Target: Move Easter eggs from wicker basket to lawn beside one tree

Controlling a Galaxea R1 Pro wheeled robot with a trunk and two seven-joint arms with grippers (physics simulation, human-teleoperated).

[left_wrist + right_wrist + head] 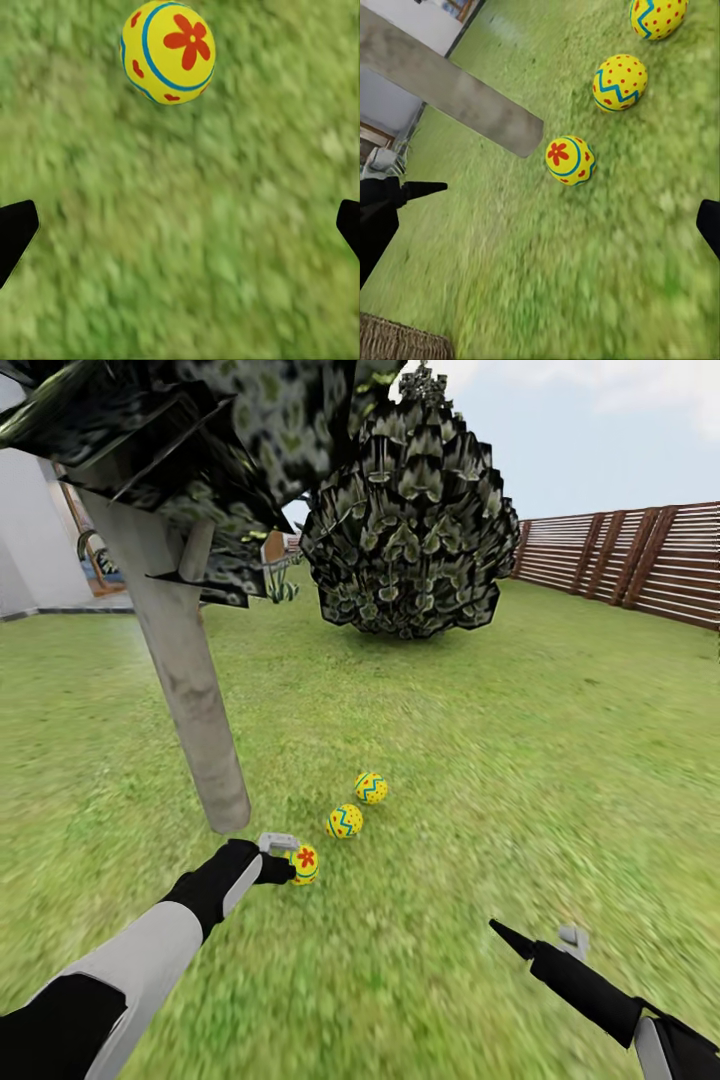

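Three yellow Easter eggs lie on the lawn (480, 760) just right of the tree's pale grey trunk (185, 690): a dotted one with a blue zigzag (371, 788), a second zigzag one (344, 821) and a red-flower egg (304, 864). My left gripper (283, 857) is open right beside the flower egg (168, 51), which rests on the grass beyond its fingertips. My right gripper (535, 937) hangs open and empty over grass at the lower right. In the right wrist view the eggs (570, 160) (619, 82) (658, 16) lie near the trunk (450, 94), and the wicker basket's rim (397, 341) shows at one corner.
A second tree with dark, pale-speckled foliage (410, 520) stands farther back. A brown slat fence (640, 560) runs along the right. The white house wall (30, 540) and paved strip are at the far left. Open grass spreads to the right of the eggs.
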